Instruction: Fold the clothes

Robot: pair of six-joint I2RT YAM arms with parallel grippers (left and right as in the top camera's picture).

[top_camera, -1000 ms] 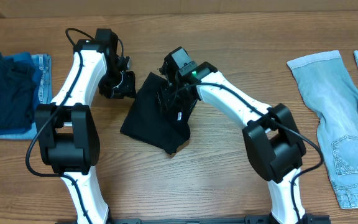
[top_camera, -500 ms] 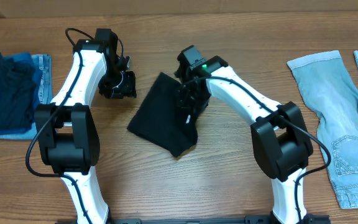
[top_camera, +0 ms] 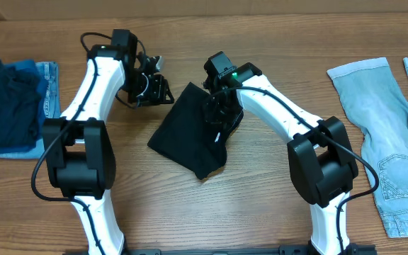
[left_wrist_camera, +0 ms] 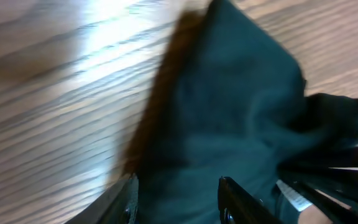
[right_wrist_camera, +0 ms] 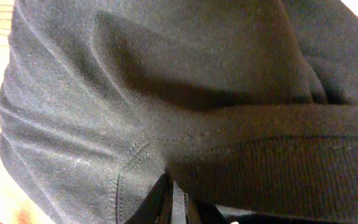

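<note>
Wood lies bare along the near side of the brown wooden table, so you have open room there to lay a fold toward yourself. Just beyond it, in the middle of the table, sits the black knit garment, a rough, partly doubled-over diamond with one corner pointing near and another far. Judge it as light, limp and slightly grippy: it will sag and bunch wherever you leave it unsupported, and it will not slip from a firm pinch. Take it by the stitched hem or a corner rather than mid-panel. On its far right edge your right gripper is pressed together on a raised fold of that hem, the cloth draping over the fingers. At the far left corner your left gripper has its fingers spread, with the cloth's edge below them; you cannot tell from these views whether they touch the fabric. A next move probably calls for the left to close on that corner so both hands carry one edge evenly. Well apart to the left lies a folded dark navy pile on pale denim, and well apart to the right the light blue jeans. The far strip of table is bare, but both arms crowd it.
</note>
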